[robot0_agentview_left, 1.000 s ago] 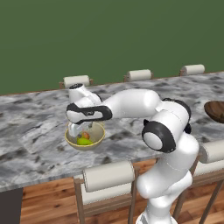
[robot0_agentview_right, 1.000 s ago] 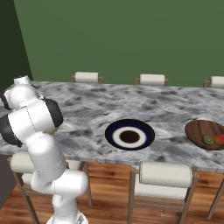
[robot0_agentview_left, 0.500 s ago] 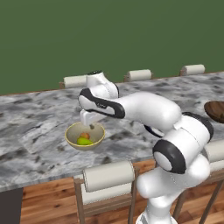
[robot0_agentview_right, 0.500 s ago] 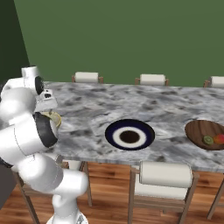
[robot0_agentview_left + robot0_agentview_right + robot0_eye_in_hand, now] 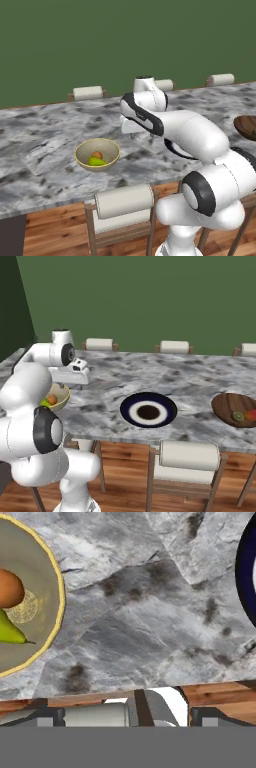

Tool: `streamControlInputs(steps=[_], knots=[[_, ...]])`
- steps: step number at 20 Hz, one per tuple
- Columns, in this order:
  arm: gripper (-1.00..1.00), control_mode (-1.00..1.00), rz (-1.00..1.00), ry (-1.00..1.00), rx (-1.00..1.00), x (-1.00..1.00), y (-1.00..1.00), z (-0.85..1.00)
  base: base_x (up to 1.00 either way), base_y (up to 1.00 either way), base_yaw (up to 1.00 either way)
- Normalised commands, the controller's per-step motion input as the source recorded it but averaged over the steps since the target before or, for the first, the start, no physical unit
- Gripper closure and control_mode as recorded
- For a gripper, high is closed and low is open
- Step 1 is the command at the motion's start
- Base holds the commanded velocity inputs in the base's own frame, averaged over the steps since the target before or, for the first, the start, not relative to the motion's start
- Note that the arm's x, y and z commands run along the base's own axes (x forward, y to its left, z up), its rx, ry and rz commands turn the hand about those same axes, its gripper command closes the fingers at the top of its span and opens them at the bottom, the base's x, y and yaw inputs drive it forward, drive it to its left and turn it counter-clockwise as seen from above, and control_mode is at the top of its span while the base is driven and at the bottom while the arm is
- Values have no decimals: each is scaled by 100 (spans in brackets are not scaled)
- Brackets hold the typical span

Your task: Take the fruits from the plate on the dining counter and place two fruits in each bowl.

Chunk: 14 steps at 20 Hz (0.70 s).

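My gripper [image 5: 75, 378] hard to make out, jaws spread, empty. Tan bowl [image 5: 97, 155] near counter's [image 5: 45, 135] front edge; pear [image 5: 10, 631] cut off, stem toward plate [image 5: 148, 409].

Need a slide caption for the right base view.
Empty dark-rimmed plate mid-counter; two fruits each in tan bowl and brown bowl.

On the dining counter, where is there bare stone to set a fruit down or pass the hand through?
Bare marble lies between the tan bowl and the plate, and between the plate and the brown bowl. The plate's top is bare as well. The tan bowl holds an orange fruit and a yellow-green fruit; the brown bowl holds two more fruits. The open gripper hangs near the tan bowl.
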Motion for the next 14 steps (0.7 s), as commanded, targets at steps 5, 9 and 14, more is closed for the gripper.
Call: streamControlInputs(steps=[5,9,14], knots=[[-100,-100,-25,2,15,11,-100,-8,0,0,0],[-100,-100,-8,0,26,0,-100,-24,0,0,0],[-100,-100,0,0,6,0,-68,-25,0,0,0]])
